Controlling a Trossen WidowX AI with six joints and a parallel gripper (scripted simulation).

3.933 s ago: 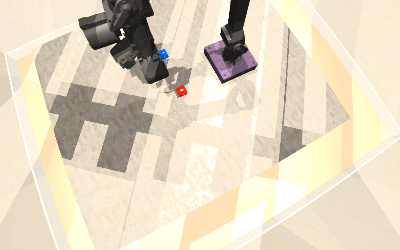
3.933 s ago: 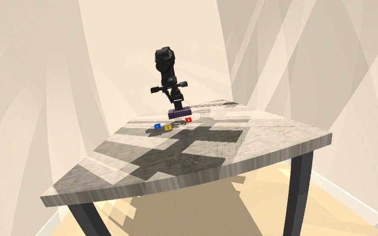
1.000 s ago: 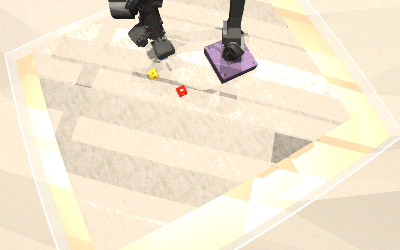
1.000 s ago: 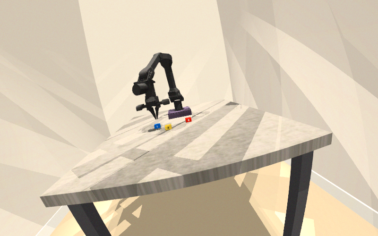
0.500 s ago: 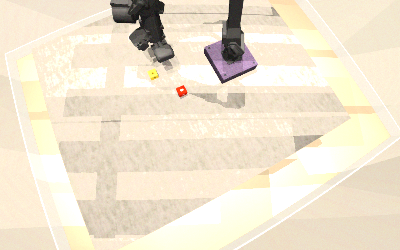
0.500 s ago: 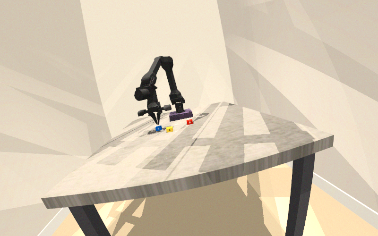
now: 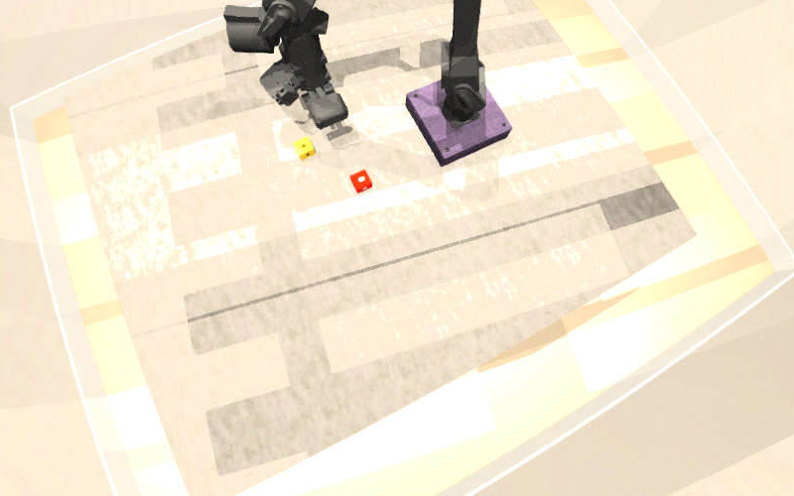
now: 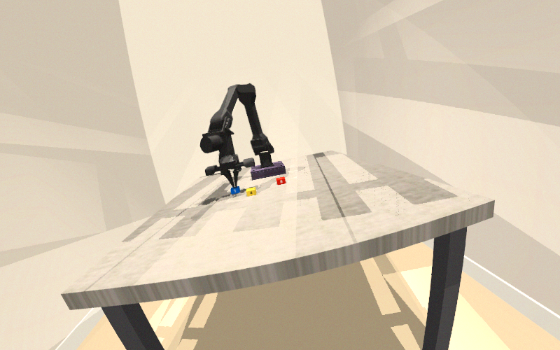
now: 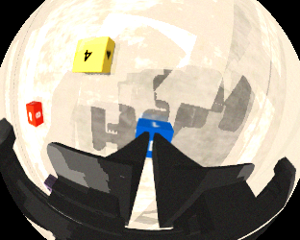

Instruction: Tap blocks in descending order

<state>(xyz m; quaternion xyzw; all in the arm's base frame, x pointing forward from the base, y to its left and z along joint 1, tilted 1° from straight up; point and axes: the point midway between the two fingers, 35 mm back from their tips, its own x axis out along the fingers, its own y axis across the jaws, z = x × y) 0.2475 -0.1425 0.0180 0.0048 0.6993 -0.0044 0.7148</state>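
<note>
Three small blocks lie on the table. The blue block [image 8: 234,190] [image 9: 154,129] sits right under my gripper's tips; the gripper hides it in the top view. The yellow block [image 7: 305,148] [image 8: 251,191] [image 9: 94,55] shows a 4 and lies just beside it. The red block [image 7: 360,181] [image 8: 280,180] [image 9: 34,114] lies further off, towards the arm's base. My gripper [image 7: 333,126] [image 8: 234,182] [image 9: 150,136] points straight down, fingers shut together with nothing between them, tips just above the blue block.
The arm stands on a purple base plate [image 7: 486,129] [image 8: 269,171] near the red block. The striped table top [image 8: 360,243] has a curved front edge, and a low white skirting [image 7: 30,202] borders the floor.
</note>
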